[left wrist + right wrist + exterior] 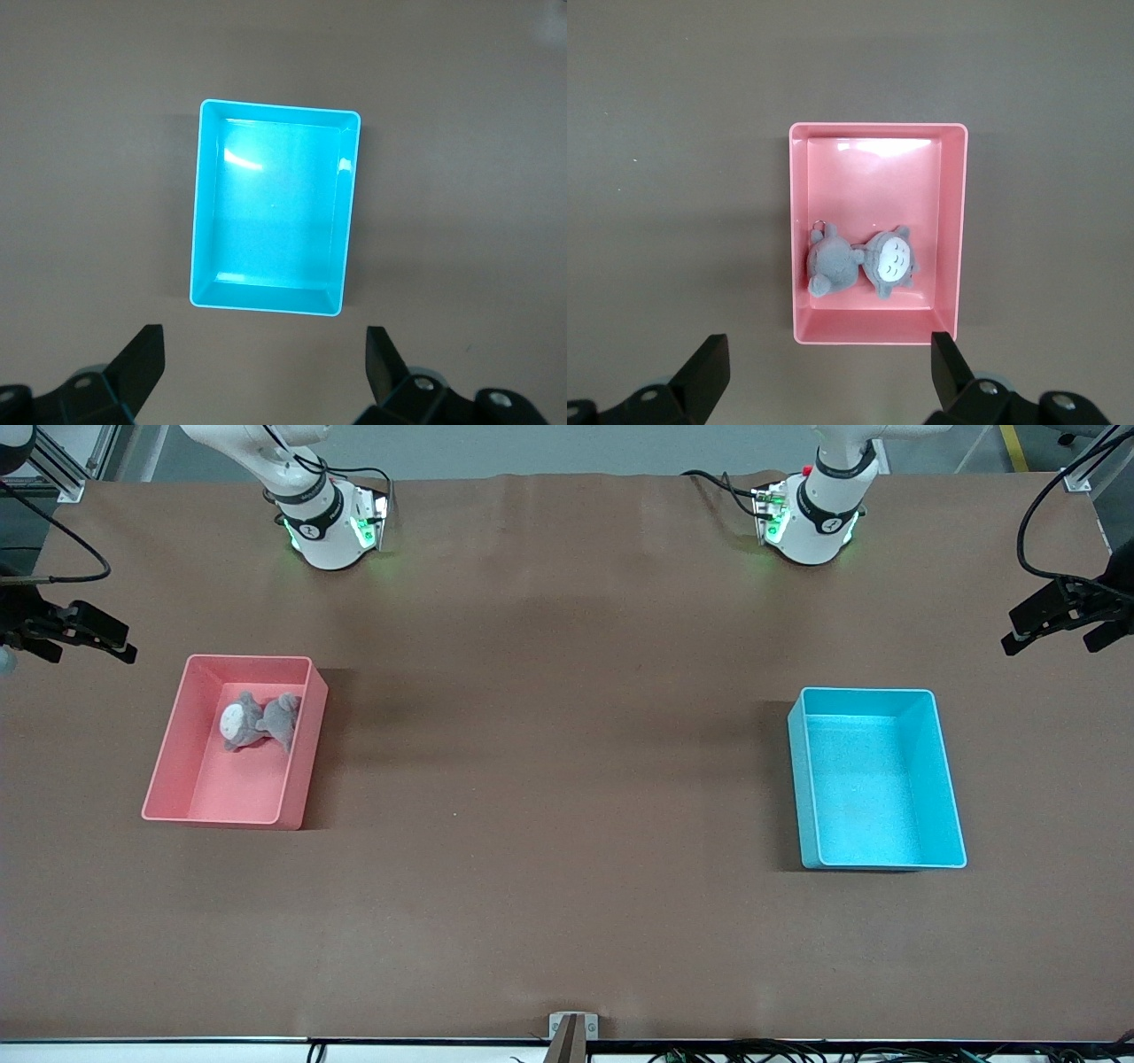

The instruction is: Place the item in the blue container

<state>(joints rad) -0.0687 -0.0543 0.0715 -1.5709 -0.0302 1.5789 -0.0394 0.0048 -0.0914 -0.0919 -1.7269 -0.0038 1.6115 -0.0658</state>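
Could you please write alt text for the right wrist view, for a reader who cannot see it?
A pink bin on a brown table holds two grey plush toys lying at one end. The right hand, open and empty, hovers above the bin.

The blue container (205, 212) looks like smooth plastic, pretty glossy, with bright glare streaks on its inner walls and floor. The pink bin (951, 221) is the same kind of plastic with a shiny highlight along one inside wall. The little grey toys (864, 263) in it are soft fuzzy plush, one with a paler cloth face. The table (549, 779) is a matt brown sheet, faintly creased.
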